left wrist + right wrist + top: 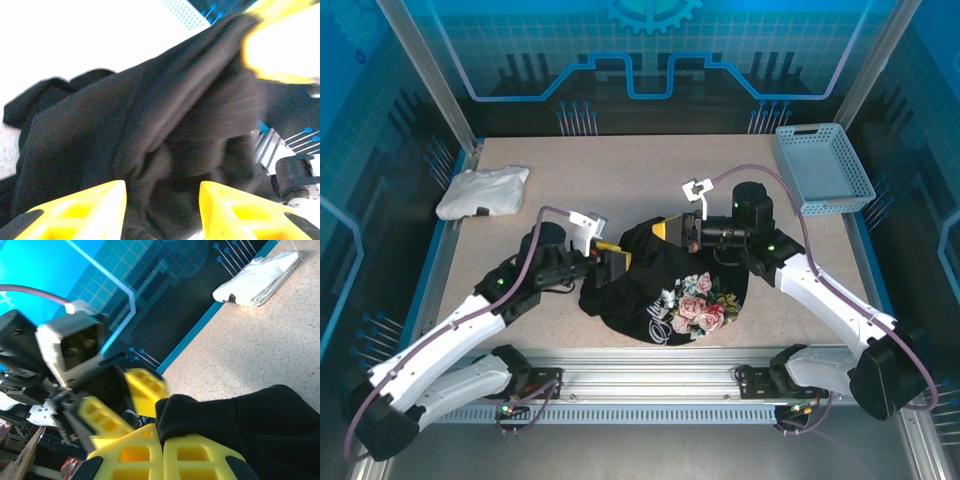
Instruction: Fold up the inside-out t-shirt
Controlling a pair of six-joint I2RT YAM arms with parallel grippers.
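The inside-out t-shirt point(650, 285) lies bunched mid-table, black, with its pink-and-white floral print point(702, 310) and white script facing up at the near right. My right gripper point(668, 231) is at the shirt's far edge. In the right wrist view the right gripper point(162, 437) is shut, pinching a raised fold of the black cloth point(225, 415). My left gripper point(617, 262) is at the shirt's left edge. In the left wrist view the left gripper point(162, 192) has its yellow fingers point(95, 205) apart, and the hanging black cloth point(150, 115) lies just beyond them.
A folded white garment point(485, 190) lies at the back left, also seen as a white bundle point(260, 277) in the right wrist view. A blue-grey basket point(820, 165) stands at the back right. Bare speckled tabletop point(620, 170) lies behind the shirt.
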